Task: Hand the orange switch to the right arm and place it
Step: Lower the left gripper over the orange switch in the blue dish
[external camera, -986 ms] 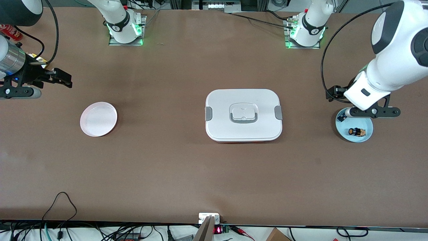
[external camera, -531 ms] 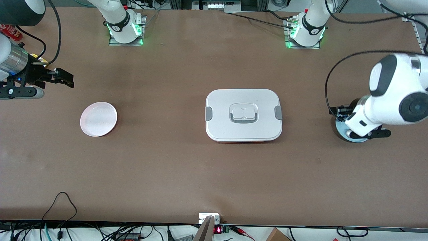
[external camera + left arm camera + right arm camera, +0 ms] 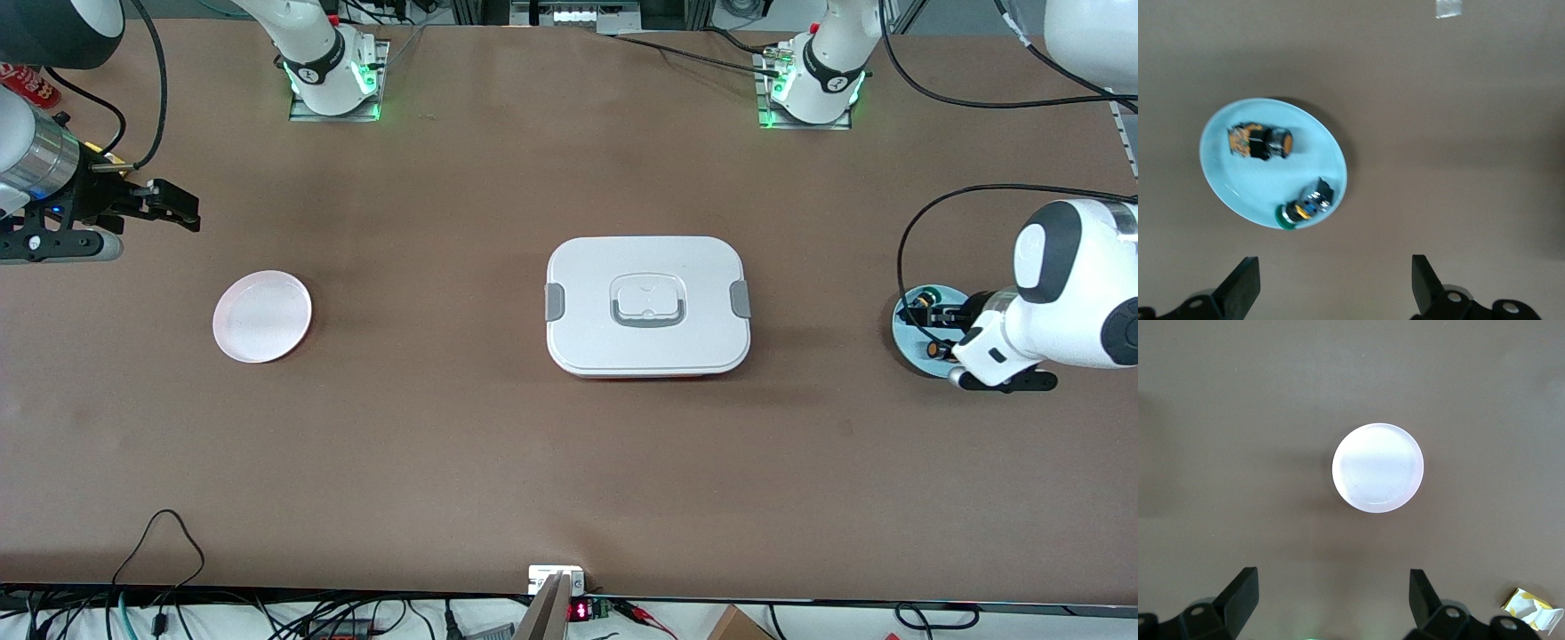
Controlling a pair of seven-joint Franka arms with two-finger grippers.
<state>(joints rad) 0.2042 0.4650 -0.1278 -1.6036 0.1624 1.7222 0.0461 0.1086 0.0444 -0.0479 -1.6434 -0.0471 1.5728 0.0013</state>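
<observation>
Orange switch [image 3: 1261,142] lies on its side in blue dish [image 3: 1238,187] at left arm's end, cap toward green switch [image 3: 1305,207]; left gripper [image 3: 1331,293], jaws apart and empty, hangs nearest; right gripper [image 3: 1331,607], also wide, waits above pink dish [image 3: 1378,468].

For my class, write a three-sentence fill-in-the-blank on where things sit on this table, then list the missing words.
1. The black push-button with an orange cap lies on the round light ____ dish.
2. Beside it on that dish lies a black button with a ____ cap.
3. The round pink plate at the right arm's end holds ____.

Missing words: blue; green; nothing
</observation>
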